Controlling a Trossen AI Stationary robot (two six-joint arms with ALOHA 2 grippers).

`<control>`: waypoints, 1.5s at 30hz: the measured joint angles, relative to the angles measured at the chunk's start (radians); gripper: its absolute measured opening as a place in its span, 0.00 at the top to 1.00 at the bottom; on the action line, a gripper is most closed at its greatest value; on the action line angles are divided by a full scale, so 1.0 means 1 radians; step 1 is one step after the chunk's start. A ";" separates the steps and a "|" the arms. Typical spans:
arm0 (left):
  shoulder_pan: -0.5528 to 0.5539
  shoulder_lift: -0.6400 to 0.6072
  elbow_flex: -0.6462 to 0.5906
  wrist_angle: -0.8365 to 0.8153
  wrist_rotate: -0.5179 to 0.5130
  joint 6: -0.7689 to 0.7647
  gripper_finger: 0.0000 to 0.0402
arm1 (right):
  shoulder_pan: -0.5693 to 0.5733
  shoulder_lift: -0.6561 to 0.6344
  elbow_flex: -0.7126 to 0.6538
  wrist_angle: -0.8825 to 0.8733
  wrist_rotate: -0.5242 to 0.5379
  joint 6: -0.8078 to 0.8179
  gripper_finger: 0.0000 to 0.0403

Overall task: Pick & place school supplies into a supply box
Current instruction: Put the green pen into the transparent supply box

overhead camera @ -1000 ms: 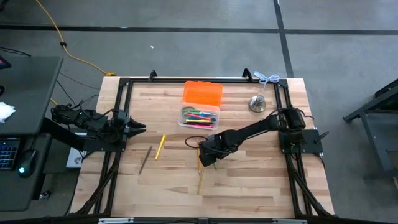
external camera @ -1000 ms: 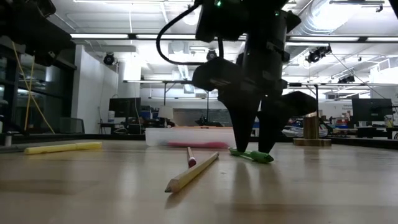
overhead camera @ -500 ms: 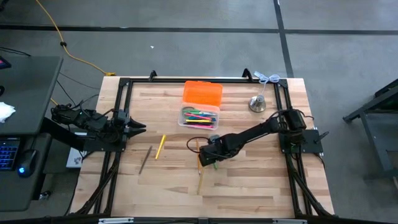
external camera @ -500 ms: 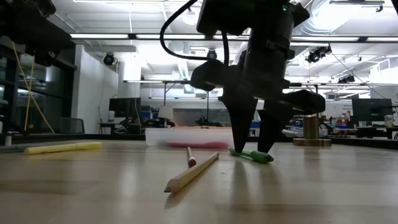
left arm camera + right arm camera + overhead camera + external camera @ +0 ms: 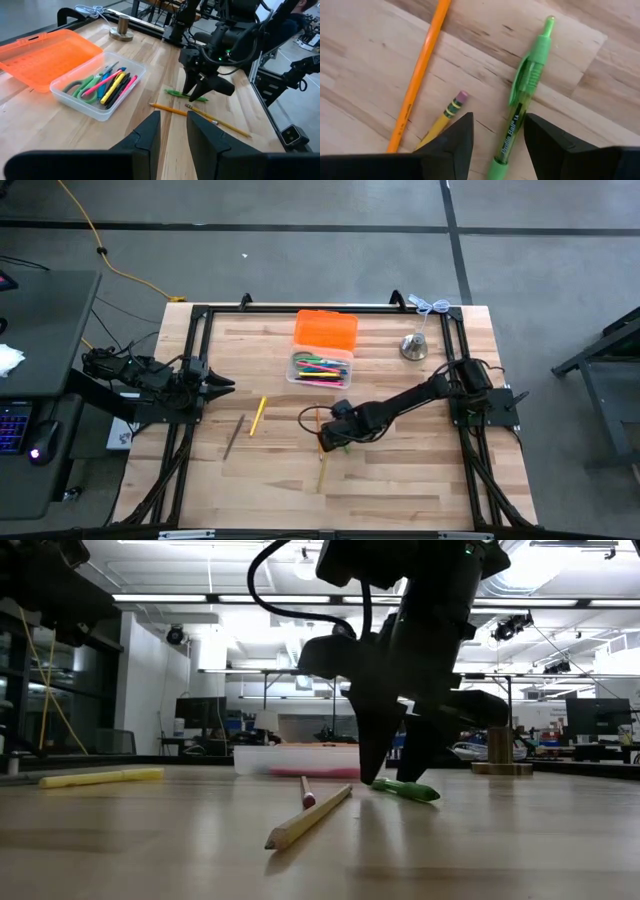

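Currently the right gripper (image 5: 495,137) is low over the middle of the table (image 5: 400,480), its fingers apart and straddling the barrel of a green pen (image 5: 522,100) that lies flat on the wood. Nothing is gripped: the pen rests on the table between the two fingertips (image 5: 455,135), with bare wood showing on both sides of it. In the low view the same gripper (image 5: 392,772) stands with its tips at or just above the tabletop, the green pen (image 5: 405,789) just beside them.

Just beside the green pen lie an orange pencil (image 5: 420,70) and a yellow pencil (image 5: 445,117) with a pink eraser; the eraser end points toward the gripper. In the left wrist view the two pencils (image 5: 200,112) lie close together near the pen, apart from it.

The supply box (image 5: 322,368) sits toward the far side of the table, its orange lid (image 5: 326,330) folded open behind it. Several pens and markers, with green-handled scissors (image 5: 82,86), already lie inside.

A yellow marker (image 5: 257,415) and a dark pencil (image 5: 233,436) lie on the left half of the table, well apart from the box. A silvery metal object (image 5: 413,347) stands near the far right corner.

The left gripper (image 5: 172,132) waits at the left edge of the table, fingers narrowly parted and holding nothing.
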 joint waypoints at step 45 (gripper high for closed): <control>0.000 0.000 0.000 0.000 -0.002 0.000 0.70 | -0.079 -0.004 0.008 -0.343 -0.235 0.009 0.62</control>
